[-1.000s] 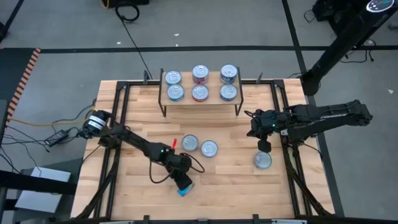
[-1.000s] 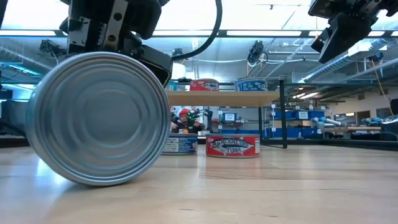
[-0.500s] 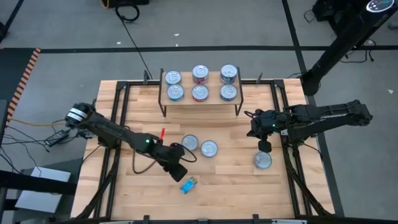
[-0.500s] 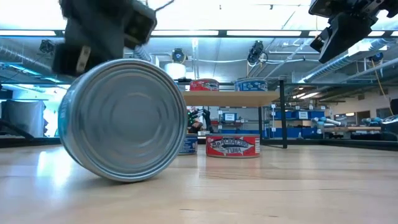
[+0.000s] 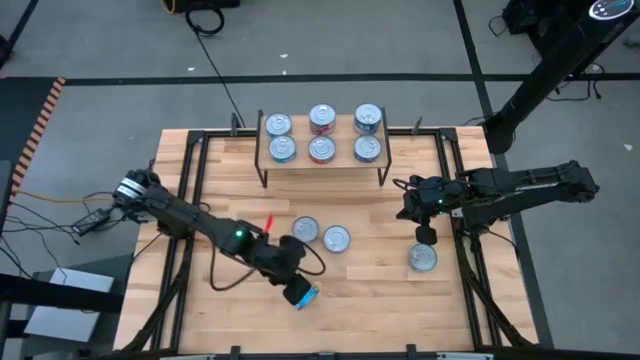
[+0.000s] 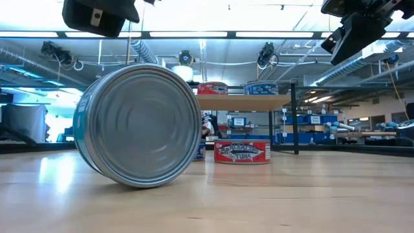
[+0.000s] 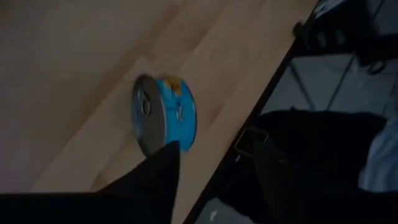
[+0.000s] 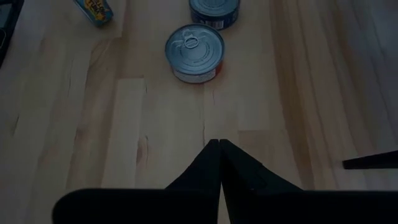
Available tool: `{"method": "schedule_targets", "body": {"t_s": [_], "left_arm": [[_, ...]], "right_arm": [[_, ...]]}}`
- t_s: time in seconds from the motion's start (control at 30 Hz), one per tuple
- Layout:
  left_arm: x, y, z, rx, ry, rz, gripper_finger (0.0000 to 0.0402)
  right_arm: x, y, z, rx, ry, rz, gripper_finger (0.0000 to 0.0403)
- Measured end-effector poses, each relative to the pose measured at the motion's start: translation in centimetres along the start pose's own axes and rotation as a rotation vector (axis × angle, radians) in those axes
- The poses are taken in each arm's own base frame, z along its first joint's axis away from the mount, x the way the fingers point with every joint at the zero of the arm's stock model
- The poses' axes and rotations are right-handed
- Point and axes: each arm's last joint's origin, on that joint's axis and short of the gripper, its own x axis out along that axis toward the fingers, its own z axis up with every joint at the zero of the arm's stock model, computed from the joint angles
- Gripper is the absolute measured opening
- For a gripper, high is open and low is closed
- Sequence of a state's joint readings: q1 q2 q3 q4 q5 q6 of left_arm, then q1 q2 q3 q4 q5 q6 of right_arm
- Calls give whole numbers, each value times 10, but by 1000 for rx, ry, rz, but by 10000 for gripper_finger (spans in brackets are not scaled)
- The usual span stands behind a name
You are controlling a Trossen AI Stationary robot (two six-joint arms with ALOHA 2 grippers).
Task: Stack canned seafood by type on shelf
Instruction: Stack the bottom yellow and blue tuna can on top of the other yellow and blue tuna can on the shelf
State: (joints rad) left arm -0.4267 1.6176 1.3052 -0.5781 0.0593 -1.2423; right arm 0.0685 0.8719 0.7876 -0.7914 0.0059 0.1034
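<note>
A light-blue can (image 5: 307, 295) stands on its edge on the table near the front, its silver end (image 6: 145, 126) facing the low view. My left gripper (image 5: 293, 288) hovers open well above it (image 7: 214, 140), not touching the can (image 7: 165, 121). The shelf (image 5: 322, 168) at the far middle carries several cans (image 5: 321, 148) standing on its plank. My right gripper (image 5: 425, 235) is shut (image 8: 217, 146), raised over the table's right part, just far of a flat-lying can (image 5: 422, 257).
Two more cans (image 5: 305, 230) (image 5: 337, 239) stand flat at mid-table; one (image 8: 194, 53) has a red label and one (image 8: 214, 9) a dark blue label. Black frame rails (image 5: 190, 200) run along both table sides. Bare wood lies between the shelf and these cans.
My left gripper has let go of the light-blue can and risen off it, swinging a little toward the far left and back. The can, left on its edge, has rolled slightly toward the table's right.
</note>
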Motion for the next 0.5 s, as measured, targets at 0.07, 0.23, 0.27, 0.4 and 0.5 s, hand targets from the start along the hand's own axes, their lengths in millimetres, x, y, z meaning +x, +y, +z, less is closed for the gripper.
{"method": "schedule_targets", "body": {"t_s": [0.07, 0.23, 0.27, 0.4, 0.5], "left_arm": [[8, -5, 0, -8, 20, 13, 230], [26, -10, 1, -18, 40, 62, 274], [29, -10, 0, -18, 44, 71, 280], [36, -6, -3, -18, 62, 118, 293], [34, -1, -5, -19, 73, 177, 294]], "right_arm": [[0, 0, 0, -3, 1, 0, 20], [0, 0, 0, -20, 1, 0, 20], [0, 0, 0, -23, 1, 0, 20], [0, 0, 0, -28, 1, 0, 21], [0, 0, 0, -29, 1, 0, 21]]}}
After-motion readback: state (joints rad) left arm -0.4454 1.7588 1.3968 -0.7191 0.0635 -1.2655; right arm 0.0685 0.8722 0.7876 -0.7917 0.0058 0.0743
